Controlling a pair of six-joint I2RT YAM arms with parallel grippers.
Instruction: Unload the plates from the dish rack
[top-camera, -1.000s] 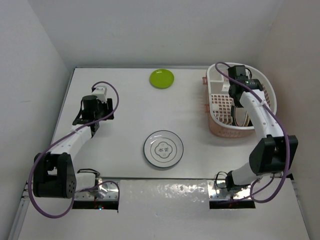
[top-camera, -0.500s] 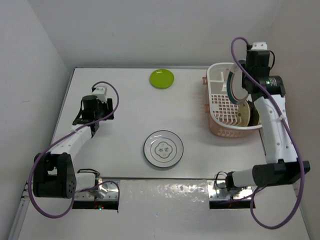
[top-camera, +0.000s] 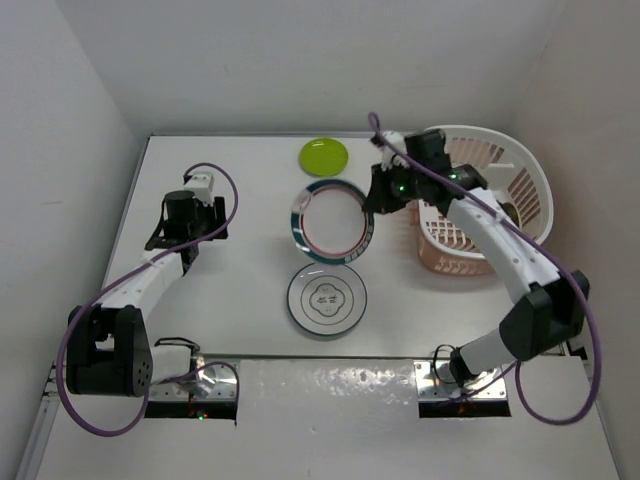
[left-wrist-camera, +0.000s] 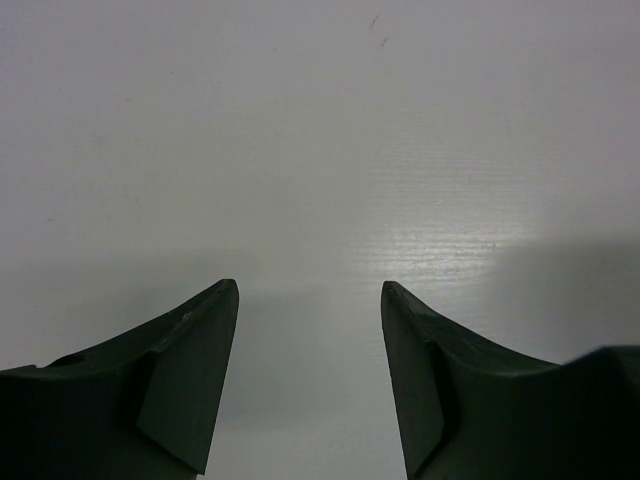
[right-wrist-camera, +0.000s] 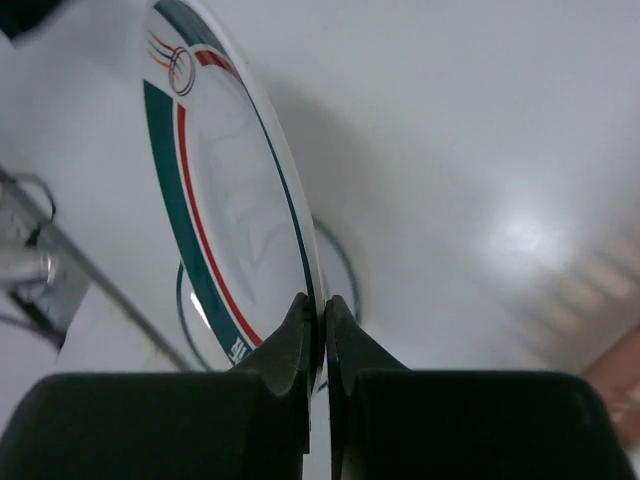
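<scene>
green-red rimmed white plate (top-camera: 333, 221): up off the table, tilted, centre, just left of the rack | dark-rimmed motif plate (top-camera: 327, 301): flat, near centre, just nearer than it | lime-green plate (top-camera: 324, 156): small, flat, far centre | dish rack (top-camera: 522, 188): white slotted basket, salmon base, far right

Bright, even light from above, soft shadows. Glare whitens the surface (left-wrist-camera: 440, 250) in both wrist views and the near metal strip (top-camera: 330, 375). Right wrist background blurs.
</scene>
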